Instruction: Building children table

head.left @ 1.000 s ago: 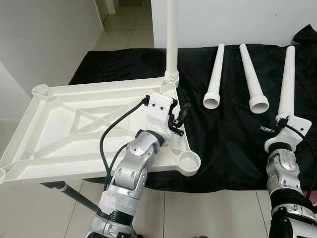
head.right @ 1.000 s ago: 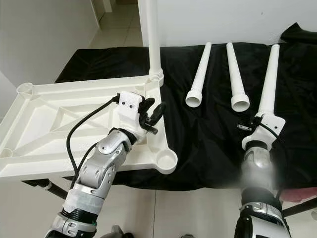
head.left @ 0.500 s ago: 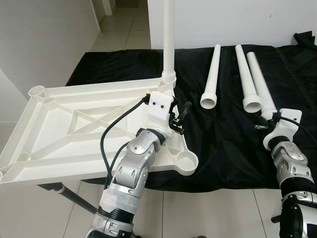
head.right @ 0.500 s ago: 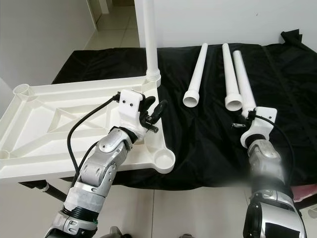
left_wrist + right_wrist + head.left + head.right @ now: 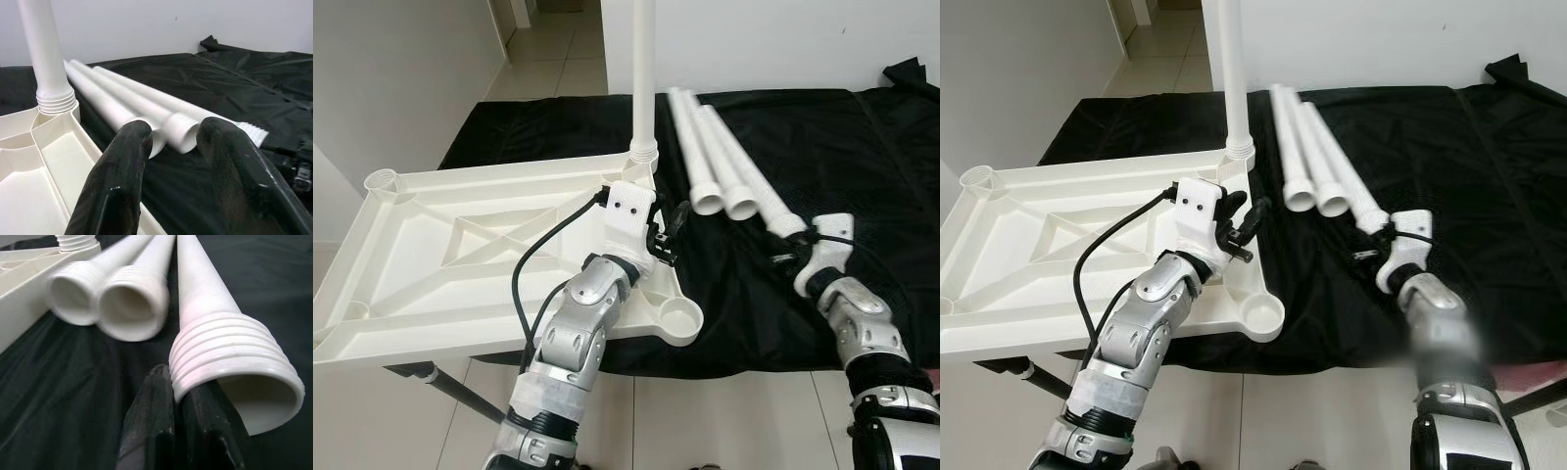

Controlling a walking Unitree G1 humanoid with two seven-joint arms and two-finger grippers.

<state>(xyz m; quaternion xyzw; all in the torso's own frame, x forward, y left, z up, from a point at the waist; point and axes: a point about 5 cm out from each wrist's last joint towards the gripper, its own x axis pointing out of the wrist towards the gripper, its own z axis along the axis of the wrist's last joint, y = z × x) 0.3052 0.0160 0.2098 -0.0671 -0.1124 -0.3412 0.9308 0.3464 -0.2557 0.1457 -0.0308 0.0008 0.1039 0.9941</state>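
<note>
text: none legible | labels: none | brands: none | numbers: none

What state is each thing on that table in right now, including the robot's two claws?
Tabletop: upside down, ribs up, overhanging the black cloth.
Fitted leg: upright in a far corner socket.
Two loose legs: lying side by side on the cloth, touching.
Third leg: lying down, its threaded end at the right gripper, fingers shut against it.
Near corner socket: empty.
Left gripper: open, over the tabletop's edge, holding nothing.
</note>
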